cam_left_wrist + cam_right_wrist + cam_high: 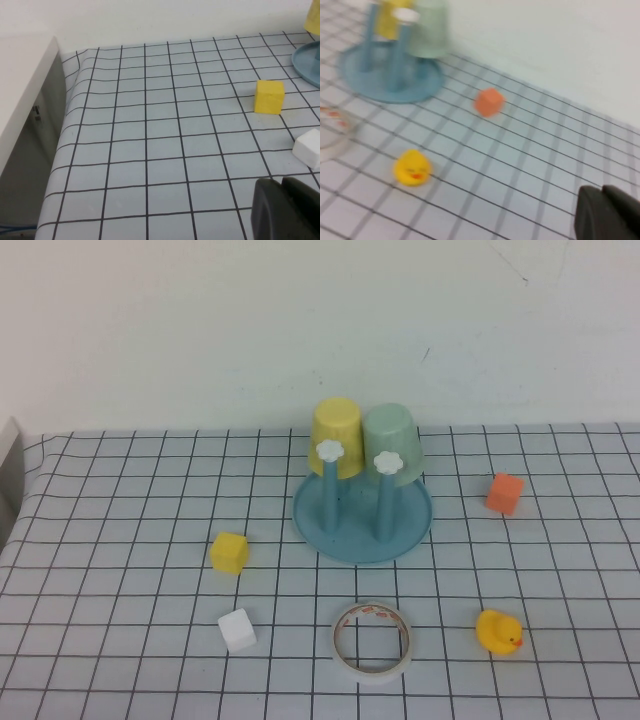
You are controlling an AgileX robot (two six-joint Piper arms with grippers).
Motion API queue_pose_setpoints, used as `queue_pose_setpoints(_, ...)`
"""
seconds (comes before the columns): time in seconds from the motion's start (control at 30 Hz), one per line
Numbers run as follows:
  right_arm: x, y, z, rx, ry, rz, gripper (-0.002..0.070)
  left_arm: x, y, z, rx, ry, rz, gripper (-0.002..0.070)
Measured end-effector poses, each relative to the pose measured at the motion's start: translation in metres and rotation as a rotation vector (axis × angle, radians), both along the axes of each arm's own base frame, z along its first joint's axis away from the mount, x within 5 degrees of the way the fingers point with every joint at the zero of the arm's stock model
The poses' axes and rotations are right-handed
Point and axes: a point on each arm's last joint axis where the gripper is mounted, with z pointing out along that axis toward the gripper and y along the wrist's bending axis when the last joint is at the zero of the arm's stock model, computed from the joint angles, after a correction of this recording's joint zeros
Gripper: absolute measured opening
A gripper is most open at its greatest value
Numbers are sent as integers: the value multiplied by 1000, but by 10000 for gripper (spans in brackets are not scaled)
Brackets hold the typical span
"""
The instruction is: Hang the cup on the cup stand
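My cup sits upside down on the cup stand. It looks light and smooth; I'd hold its sides. Left claw and right claw are closed, empty, far off

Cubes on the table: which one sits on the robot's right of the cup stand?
The orange cube, alone right of the cup stand. The yellow cube and white cube lie on its left. Both grippers, left gripper and right gripper, are shut, touching none.

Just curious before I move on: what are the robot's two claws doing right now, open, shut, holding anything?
Left gripper: shut, empty, above the checked tablecloth near the white cube.
Right gripper: shut, empty, well away from the yellow rubber duck.
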Motion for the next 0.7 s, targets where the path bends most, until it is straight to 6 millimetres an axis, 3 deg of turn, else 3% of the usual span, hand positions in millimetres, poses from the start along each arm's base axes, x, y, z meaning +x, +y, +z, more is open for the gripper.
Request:
queue_pose_setpoints(0.17, -7, -8, -19, 1, -28, -144, -1, 0, 0, 0, 0, 0, 0, -1)
queue_pose_setpoints(0.53, -7, -11, -59, 24, 17, -184, -1, 0, 0, 0, -2, 0, 1, -1)
queue_pose_setpoints(0.7, -7, -11, -62, 78, 20, -211, -1, 0, 0, 0, -5, 0, 0, -1)
